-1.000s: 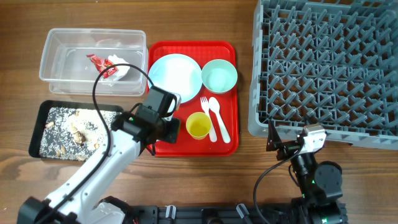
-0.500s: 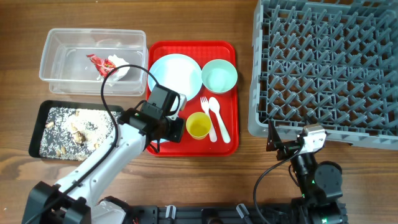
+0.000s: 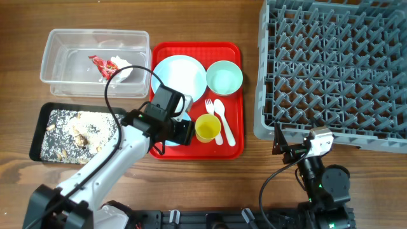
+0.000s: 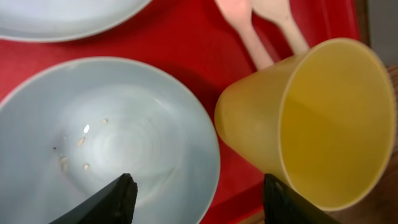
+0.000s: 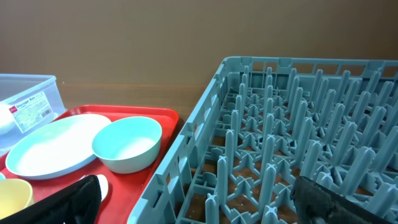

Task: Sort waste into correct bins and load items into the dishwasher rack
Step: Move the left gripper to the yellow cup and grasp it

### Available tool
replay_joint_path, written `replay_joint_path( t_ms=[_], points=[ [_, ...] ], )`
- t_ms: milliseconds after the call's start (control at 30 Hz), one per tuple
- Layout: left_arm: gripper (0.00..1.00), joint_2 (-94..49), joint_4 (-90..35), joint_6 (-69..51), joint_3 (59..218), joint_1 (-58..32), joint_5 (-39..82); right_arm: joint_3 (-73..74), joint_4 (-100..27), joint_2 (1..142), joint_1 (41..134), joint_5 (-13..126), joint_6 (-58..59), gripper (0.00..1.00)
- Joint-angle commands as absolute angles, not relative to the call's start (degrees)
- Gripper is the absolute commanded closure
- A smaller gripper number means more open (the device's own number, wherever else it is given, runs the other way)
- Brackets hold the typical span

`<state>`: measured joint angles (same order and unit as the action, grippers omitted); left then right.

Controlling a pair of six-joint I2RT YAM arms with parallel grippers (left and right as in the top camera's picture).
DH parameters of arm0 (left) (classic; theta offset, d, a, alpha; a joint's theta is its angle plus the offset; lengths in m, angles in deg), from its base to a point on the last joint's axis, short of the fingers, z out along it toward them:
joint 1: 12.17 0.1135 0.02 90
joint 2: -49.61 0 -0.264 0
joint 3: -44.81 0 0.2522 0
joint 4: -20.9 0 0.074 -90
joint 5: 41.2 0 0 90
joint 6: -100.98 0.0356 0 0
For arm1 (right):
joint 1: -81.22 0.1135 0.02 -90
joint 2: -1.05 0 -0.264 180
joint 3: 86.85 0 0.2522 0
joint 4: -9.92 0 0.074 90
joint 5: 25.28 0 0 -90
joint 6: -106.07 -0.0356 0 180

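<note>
Two glossy round bowls sit on the red tray [image 3: 197, 48]. The left gripper [image 4: 199, 190] hangs partly open over the near bowl [image 4: 112, 143], just beside the upright, tapered yellow cup [image 4: 317, 124]. The far bowl [image 3: 224, 77] sits behind. The white fork [image 3: 213, 124] and spoon [image 3: 225, 127] lie near-to-far, heads far. The right gripper [image 5: 199, 202] gapes, holding nothing, near the pegged grey rack [image 5: 280, 62].

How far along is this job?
Waste looks sorted: wrapper in the clear tub, scraps in the black tray. Left gripper hovers open over one bowl. Still to load: that bowl, other bowl, plate, yellow cup, fork, spoon on the red tray; the rack holds nothing.
</note>
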<state>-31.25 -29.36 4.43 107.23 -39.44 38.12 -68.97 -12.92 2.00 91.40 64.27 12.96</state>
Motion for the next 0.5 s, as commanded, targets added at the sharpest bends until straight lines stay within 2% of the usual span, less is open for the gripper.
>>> replay_joint_path(
  t_ms=[0, 200, 300, 467],
  points=[
    [0.35, -26.2, -29.5, 4.5, 110.3, -39.6, 38.0, -69.1, -12.7, 1.6, 91.2, 63.3, 13.5, 0.00],
    [0.36, -21.8, -30.3, 4.5, 110.4, -39.6, 42.6, -69.1, -12.7, 1.6, 91.2, 63.3, 13.5, 0.00],
    [0.44, -21.3, -30.3, 4.5, 110.4, -39.7, 40.0, -69.1, -12.7, 1.6, 91.2, 63.3, 13.5, 0.00],
    [0.45, -23.0, -29.8, 4.5, 110.4, -39.7, 36.6, -69.1, -12.7, 1.6, 91.2, 63.3, 13.5, 0.00]
  ],
)
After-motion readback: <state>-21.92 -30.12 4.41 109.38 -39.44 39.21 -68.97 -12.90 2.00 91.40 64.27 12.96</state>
